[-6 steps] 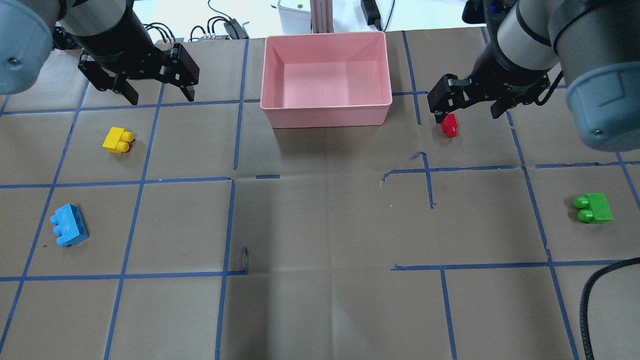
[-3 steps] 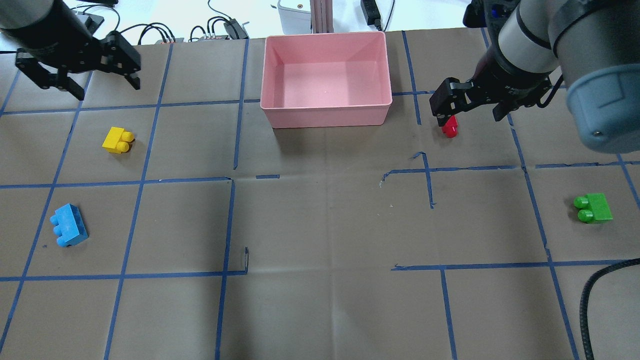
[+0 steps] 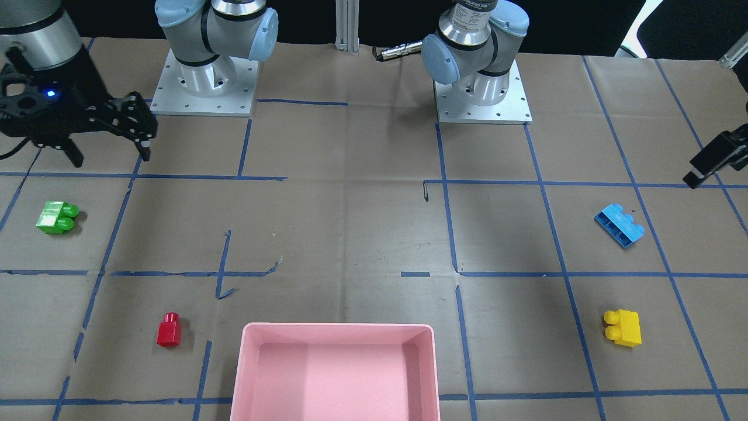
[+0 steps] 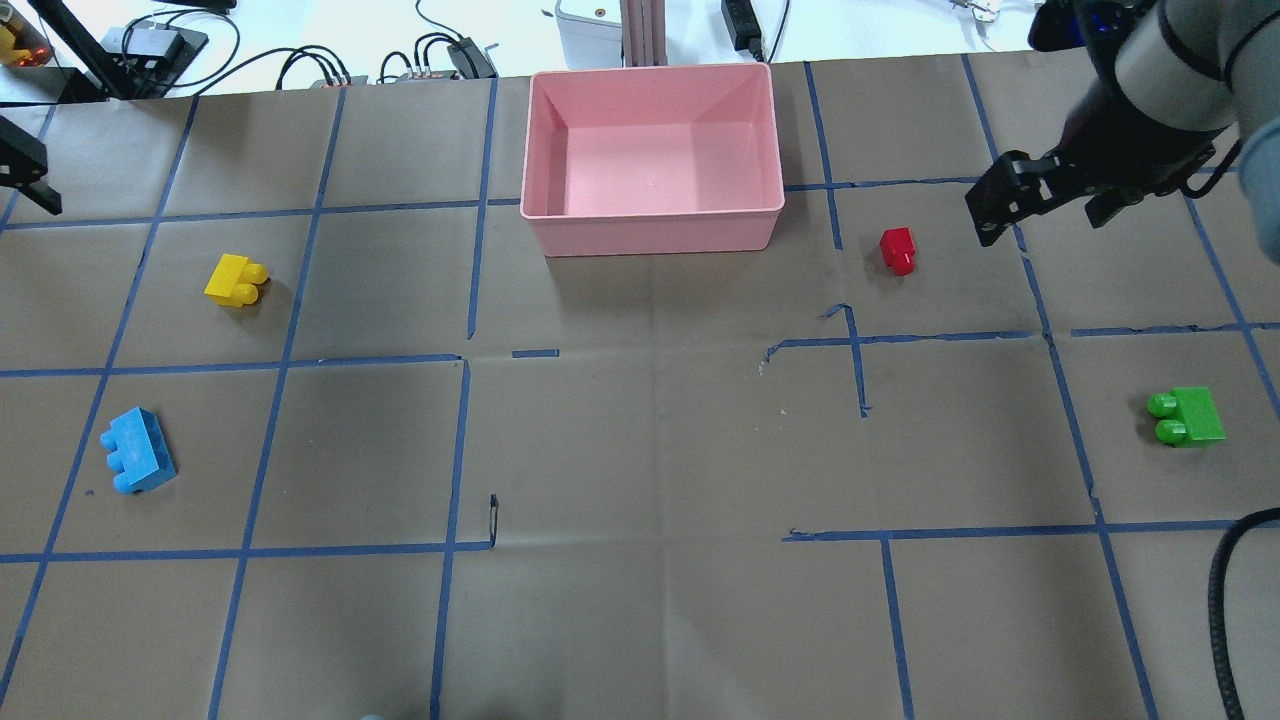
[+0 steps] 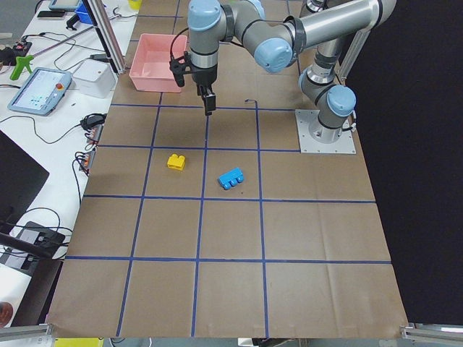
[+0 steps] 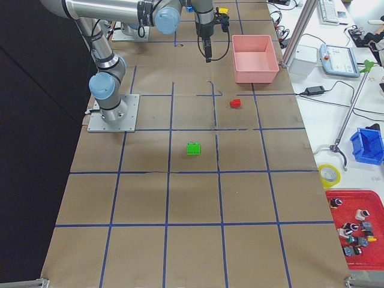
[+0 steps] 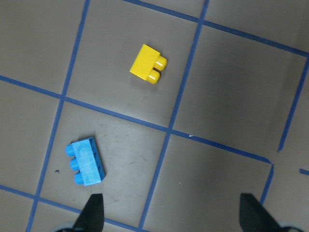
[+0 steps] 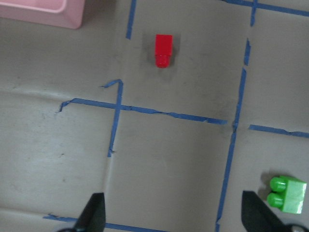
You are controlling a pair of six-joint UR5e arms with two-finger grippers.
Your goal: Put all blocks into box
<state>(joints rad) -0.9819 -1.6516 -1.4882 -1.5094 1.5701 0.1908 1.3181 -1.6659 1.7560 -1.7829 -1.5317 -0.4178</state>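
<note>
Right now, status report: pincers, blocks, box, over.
Left pincer, right pincer: both open, empty. Red block, green block, yellow block, blue block all on the table, outside the empty box. Nothing blocking.

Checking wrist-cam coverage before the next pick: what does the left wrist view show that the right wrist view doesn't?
Only the left wrist view: the yellow two-stud plastic brick and the blue three-stud plastic brick, both on the table.
Only the right wrist view: the red one-stud plastic brick, the green two-stud plastic brick and a corner of the pink plastic tray.
Both: the brown paper table cover with blue tape lines. Each view also has its own arm's fingertips at the bottom edge, left end effector and right end effector, both spread wide and empty.
</note>
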